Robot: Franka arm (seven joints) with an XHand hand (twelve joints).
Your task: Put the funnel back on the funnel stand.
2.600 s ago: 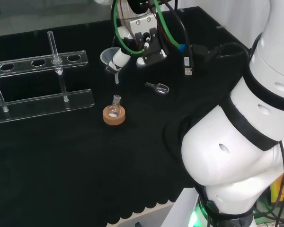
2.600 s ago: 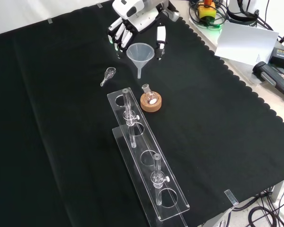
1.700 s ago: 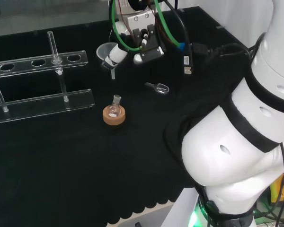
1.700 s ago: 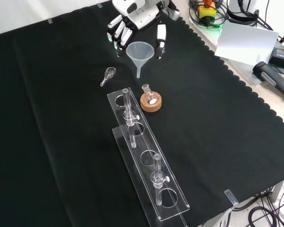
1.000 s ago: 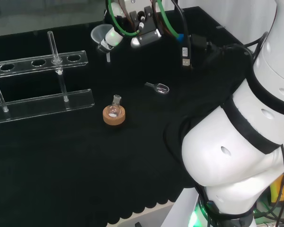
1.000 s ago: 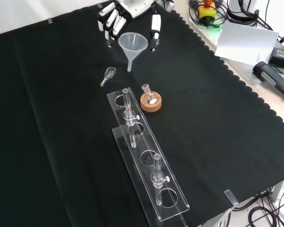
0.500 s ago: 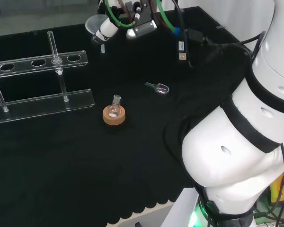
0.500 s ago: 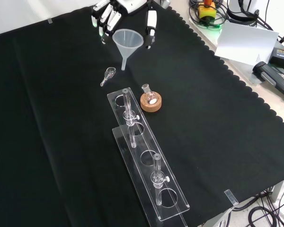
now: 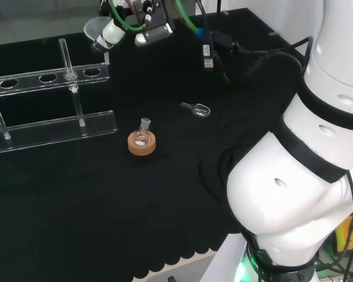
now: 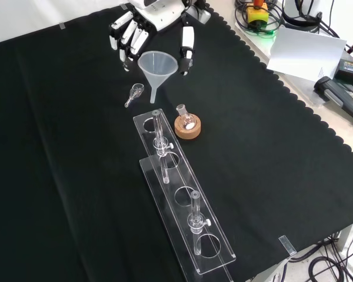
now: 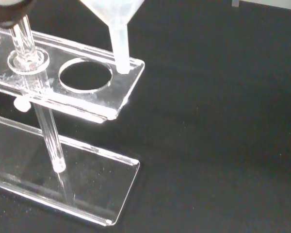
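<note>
Hand: the hand grasps the funnel by its rim, fingers one side, thumb the other, above the bench.
Funnel: upright, spout tip over the end of the funnel stand, just beside the end hole in the wrist view.
Nearby: a small flask on a cork ring stands near the stand's end; a small glass scoop lies apart.
In the way: an upright post of the stand beside the end hole.
Hard to tell: whether the spout touches the stand's plate.

Hand raised above the bench, fingers curled downward, pinching
</note>
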